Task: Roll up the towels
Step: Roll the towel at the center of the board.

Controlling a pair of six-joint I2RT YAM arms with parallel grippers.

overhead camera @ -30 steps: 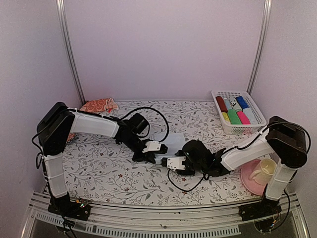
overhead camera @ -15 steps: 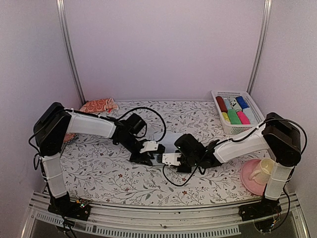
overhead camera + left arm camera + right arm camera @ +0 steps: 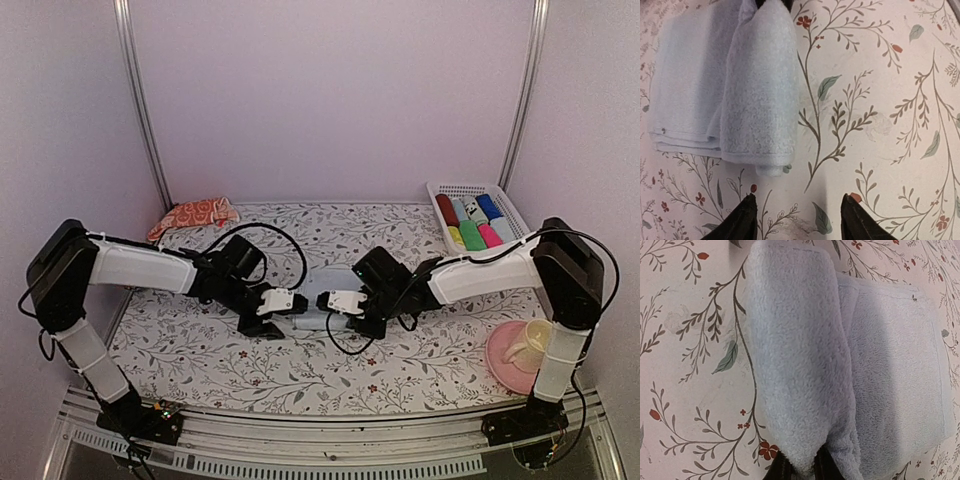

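Observation:
The light blue towel (image 3: pixel 318 285) lies mid-table, partly rolled. Its roll (image 3: pixel 795 365) sits beside the still-flat part (image 3: pixel 895 365). My right gripper (image 3: pixel 802 467) is shut on the near end of that roll, its dark fingers pinching the cloth. In the left wrist view the same roll (image 3: pixel 762 100) lies ahead of my left gripper (image 3: pixel 800 212), which stands open and empty just short of the roll's end. In the top view the left gripper (image 3: pixel 292 306) and right gripper (image 3: pixel 325 304) face each other across the towel. The orange-red towel (image 3: pixel 195 213) lies crumpled at the back left.
A white basket (image 3: pixel 465 186) holding several coloured rolled towels stands at the back right. A pink plate (image 3: pixel 500 370) with a cream cup (image 3: pixel 537 340) sits at the front right beside the right arm's base. Floral cloth covers the table.
My left gripper has opened, let go of the towel and backed off to the left. My right gripper has shut on the roll's end and barely moved.

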